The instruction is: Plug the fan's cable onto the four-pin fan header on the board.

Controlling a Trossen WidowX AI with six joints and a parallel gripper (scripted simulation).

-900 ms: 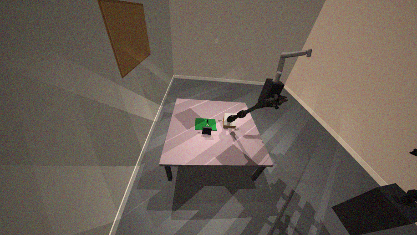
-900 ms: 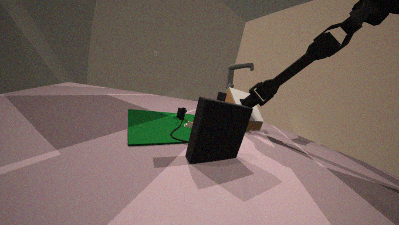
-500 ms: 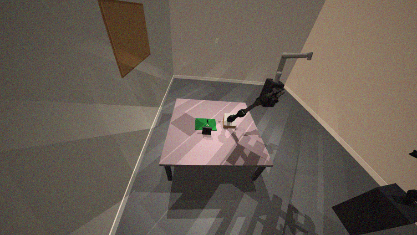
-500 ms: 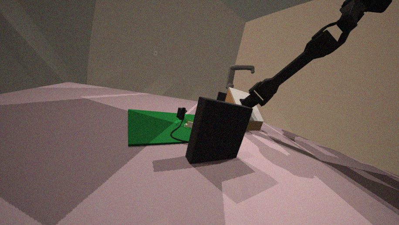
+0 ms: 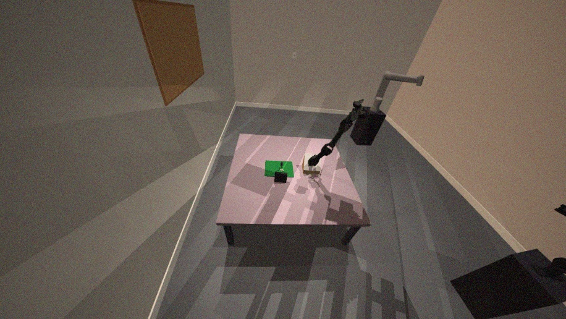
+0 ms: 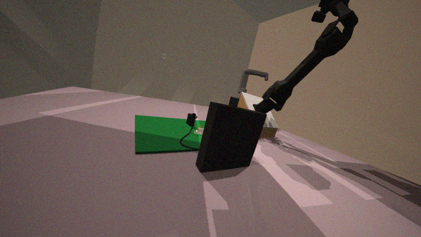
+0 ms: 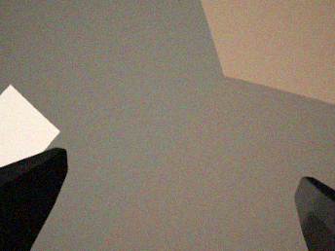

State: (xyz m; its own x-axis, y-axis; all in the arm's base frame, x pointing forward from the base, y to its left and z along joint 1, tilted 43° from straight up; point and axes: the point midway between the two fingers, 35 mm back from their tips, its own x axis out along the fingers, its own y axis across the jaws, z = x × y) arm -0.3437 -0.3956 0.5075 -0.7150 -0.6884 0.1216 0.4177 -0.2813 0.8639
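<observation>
The green board [image 5: 271, 167] [image 6: 159, 133] lies on the table. The small white header [image 5: 281, 169] [image 6: 199, 131] is on it, with thin pins showing and no plug over them. The small black plug [image 5: 281, 163] [image 6: 191, 119] stands apart from the header, to its left in the exterior view; whether it touches the board is unclear. A thin dark cable [image 6: 182, 142] curves from it toward the black fan [image 5: 280, 177] [image 6: 231, 138], which stands at the board's near edge and hides part of it. My gripper [image 7: 184, 175] is open and empty, raised far right of the board and plug.
My arm [image 5: 336, 136] [image 6: 306, 67] rises to the right from beside a white-topped, orange-sided block [image 5: 311, 172] [image 6: 269, 132] on the pink table [image 5: 245, 206] [image 6: 88, 191]. A grey arm on a dark pedestal [image 5: 368, 128] stands beyond the table. Another dark box [image 5: 503, 285] is at lower right.
</observation>
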